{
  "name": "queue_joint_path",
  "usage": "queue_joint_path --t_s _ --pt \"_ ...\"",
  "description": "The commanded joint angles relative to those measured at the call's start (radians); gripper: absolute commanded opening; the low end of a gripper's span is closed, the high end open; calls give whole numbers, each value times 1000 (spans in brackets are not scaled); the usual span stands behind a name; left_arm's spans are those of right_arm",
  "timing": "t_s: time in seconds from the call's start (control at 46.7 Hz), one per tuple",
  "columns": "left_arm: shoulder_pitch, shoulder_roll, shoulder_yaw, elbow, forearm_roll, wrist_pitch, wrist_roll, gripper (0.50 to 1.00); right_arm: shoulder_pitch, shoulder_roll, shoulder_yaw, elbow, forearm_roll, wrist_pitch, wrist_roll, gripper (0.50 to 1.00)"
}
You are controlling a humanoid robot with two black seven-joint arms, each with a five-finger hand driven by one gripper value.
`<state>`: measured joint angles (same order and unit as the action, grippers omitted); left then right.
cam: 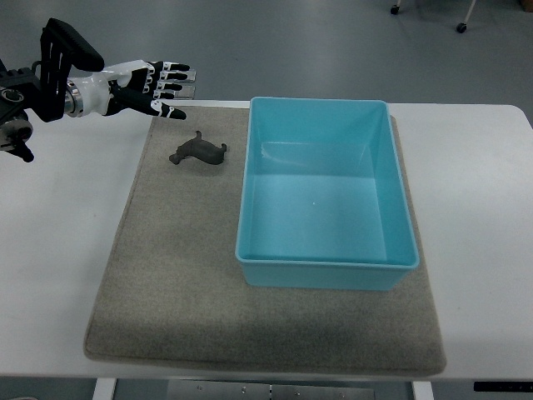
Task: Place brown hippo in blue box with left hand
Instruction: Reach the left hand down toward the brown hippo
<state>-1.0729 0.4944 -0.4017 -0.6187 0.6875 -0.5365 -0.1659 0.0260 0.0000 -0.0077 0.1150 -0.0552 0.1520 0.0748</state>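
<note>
The left robot hand (148,90) comes in from the upper left of the top view, held over the far left corner of the mat. Its black-and-white fingers (171,77) are stretched out straight and slightly apart, pointing toward the right, and they hold nothing. The thumb (169,112) sticks out below the other fingers, its tip over the mat's far edge. Behind the hand, a black wrist housing (62,57) and part of the arm run off the left edge of the picture.

The brown hippo (198,152) lies on the grey mat (183,275), a little nearer than the hand and just to its right, clear of the fingers. It is a small dark figure; its details are too small to make out. It sits near the left wall of the blue box (326,268) but does not touch it.

The blue box is an open, rectangular, light-blue tub resting on the right half of the mat, with nothing visible inside. The mat lies on a white bench (58,225). Beyond the bench is a grey floor, where castor wheels (460,27) show at the top right.

No brand, label or writing can be read on any of these things.
</note>
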Motion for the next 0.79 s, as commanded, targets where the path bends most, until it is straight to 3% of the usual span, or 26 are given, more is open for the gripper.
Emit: queue_joint_path --t_s 0.0,0.214,0.342,0.535,0.77 --pt "-1 16 3 -26 36 6 0 996 0 0 0 0 0 0 0 936" --pt "-13 21 4 -30 240 32 -73 990 0 0 0 0 0 0 0 936" --pt "-12 21 29 -42 371 134 -115 990 0 0 0 0 0 0 -1 936" --pt "-12 10 86 -56 564 285 -116 992 0 0 0 0 0 0 -1 936" --pt "-16 -7 89 -61 718 299 -118 992 0 0 0 0 0 0 0 936"
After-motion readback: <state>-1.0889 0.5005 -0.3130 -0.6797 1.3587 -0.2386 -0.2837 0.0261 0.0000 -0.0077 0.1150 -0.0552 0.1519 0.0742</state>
